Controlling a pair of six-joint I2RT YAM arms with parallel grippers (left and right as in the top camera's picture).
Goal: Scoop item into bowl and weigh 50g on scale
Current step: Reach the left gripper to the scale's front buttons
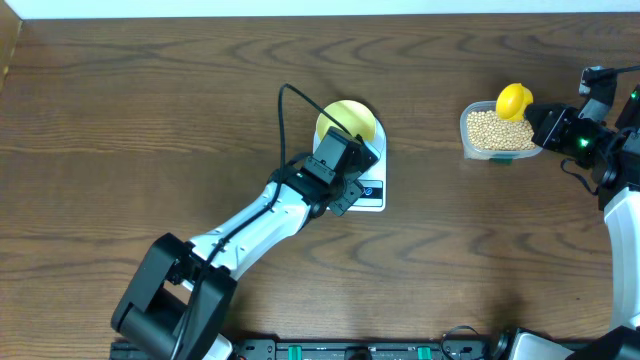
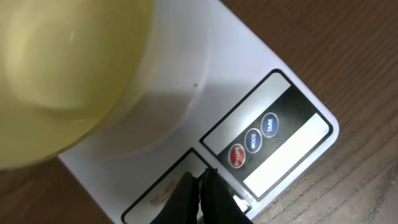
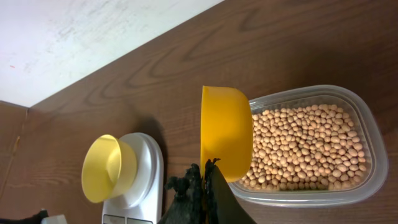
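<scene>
The pale yellow bowl [image 1: 347,122] stands on the white scale [image 1: 372,192] and nothing shows inside it in the left wrist view, bowl [image 2: 62,74]. My left gripper [image 1: 352,178] is shut with nothing in it, its tips [image 2: 200,177] just above the scale's [image 2: 186,106] front panel beside the red button [image 2: 238,155]. Tan beans [image 1: 497,130] fill a clear tub [image 1: 468,148] at the right. My right gripper [image 3: 205,169] is shut on the handle end of a yellow scoop [image 3: 227,134], held on edge over the beans [image 3: 305,143]; the handle is hidden.
MODE [image 2: 252,139] and TARE [image 2: 269,124] buttons sit beside a blank display [image 2: 286,158]. A black cable [image 1: 290,110] loops over the left arm. The right wrist view shows the bowl [image 3: 106,168] on the scale [image 3: 149,168], left of the tub [image 3: 367,124].
</scene>
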